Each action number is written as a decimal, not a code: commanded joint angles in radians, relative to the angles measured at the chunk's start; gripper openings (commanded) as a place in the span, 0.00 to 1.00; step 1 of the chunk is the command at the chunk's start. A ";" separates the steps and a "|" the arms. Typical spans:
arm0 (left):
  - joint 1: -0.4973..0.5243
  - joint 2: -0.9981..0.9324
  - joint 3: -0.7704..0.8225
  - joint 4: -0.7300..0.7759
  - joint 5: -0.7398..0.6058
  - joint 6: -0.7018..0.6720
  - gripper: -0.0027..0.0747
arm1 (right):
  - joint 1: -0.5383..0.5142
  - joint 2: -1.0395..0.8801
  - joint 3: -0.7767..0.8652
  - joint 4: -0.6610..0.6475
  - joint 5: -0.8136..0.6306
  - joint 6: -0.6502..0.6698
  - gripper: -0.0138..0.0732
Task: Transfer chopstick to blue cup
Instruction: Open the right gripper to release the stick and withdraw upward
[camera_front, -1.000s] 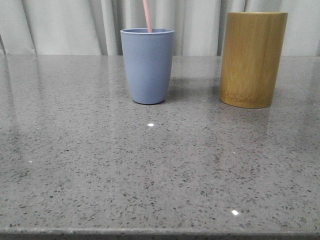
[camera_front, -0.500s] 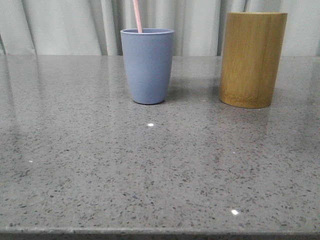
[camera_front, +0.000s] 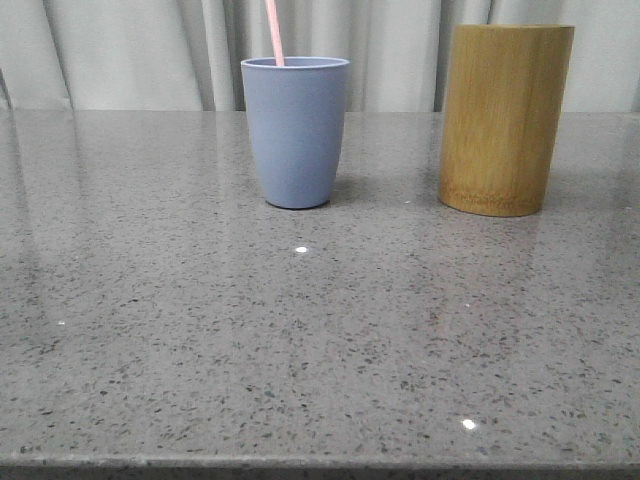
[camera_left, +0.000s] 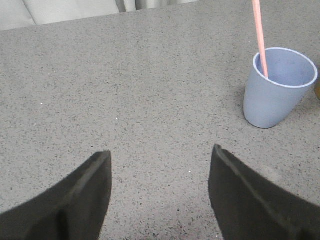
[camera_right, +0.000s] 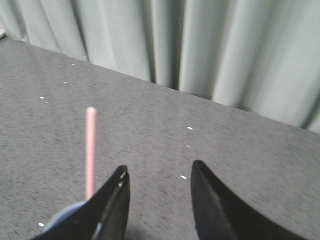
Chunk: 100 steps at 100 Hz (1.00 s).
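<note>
chopstick (camera_front: 273, 32) in blue cup (camera_front: 295, 130) | both jaws apart, empty

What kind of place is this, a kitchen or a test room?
Probably a staged test setup, not a working kitchen. A speckled grey stone table holds just a blue cup with a chopstick in it and a bamboo holder, and a plain pale curtain closes off the background.

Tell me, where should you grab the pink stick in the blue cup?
Probably the bare upper part of the chopstick, coming from above. Its lower end sits inside the blue cup, leaning on the rim, so the cup wall blocks anything lower.
</note>
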 joint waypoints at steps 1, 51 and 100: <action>-0.006 -0.007 -0.024 0.020 -0.091 -0.015 0.58 | -0.046 -0.099 0.033 -0.015 -0.090 -0.008 0.52; -0.006 -0.011 0.078 0.015 -0.211 -0.033 0.51 | -0.256 -0.483 0.410 -0.015 -0.123 -0.008 0.39; -0.006 -0.180 0.231 0.036 -0.261 -0.035 0.01 | -0.387 -0.810 0.699 -0.022 -0.122 -0.008 0.08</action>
